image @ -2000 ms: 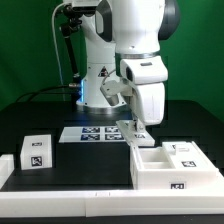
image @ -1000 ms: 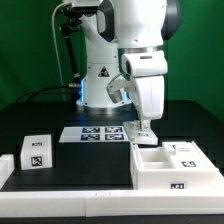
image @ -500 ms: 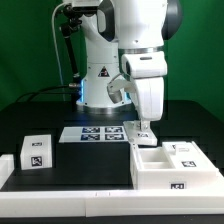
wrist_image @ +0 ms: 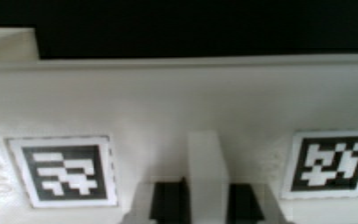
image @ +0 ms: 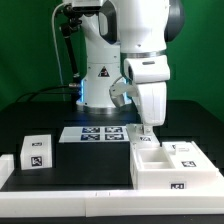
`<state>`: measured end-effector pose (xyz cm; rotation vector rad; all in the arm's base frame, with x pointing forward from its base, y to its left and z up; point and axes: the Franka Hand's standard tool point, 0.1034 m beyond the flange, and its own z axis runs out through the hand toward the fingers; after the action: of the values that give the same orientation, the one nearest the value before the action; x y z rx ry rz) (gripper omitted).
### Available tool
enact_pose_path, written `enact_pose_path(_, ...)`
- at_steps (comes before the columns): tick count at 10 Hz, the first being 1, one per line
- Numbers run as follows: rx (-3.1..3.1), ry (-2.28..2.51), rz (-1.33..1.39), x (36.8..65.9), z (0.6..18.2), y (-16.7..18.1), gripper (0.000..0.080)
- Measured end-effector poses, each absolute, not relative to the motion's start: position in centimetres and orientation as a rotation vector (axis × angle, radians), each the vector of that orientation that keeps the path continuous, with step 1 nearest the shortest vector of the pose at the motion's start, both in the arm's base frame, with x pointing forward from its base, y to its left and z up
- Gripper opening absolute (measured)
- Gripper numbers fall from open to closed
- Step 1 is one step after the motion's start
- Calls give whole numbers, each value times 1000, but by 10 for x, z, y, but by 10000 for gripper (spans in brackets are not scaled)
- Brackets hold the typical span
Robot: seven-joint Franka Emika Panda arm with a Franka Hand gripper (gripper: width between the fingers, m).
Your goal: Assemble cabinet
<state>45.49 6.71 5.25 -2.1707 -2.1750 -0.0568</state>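
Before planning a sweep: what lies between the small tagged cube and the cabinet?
Exterior view: only bare black table from cube to cabinet; the marker board sits just behind.

The cabinet is a white open-topped box with black-and-white tags, lying level at four o'clock in the exterior view, compartments facing up.

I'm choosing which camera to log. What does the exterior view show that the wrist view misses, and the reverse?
Only the exterior view: the arm, the marker board, a small tagged cube and the cabinet as an open box. Only the wrist view: two tags close up, flanking a raised rib between dark fingers. Both: the end effector at white cabinet plastic.
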Motion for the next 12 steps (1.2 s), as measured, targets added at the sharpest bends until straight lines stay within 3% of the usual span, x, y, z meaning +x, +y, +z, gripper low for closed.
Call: enact_pose_path(12,-2194,-2176,-88,455,60,73,70)
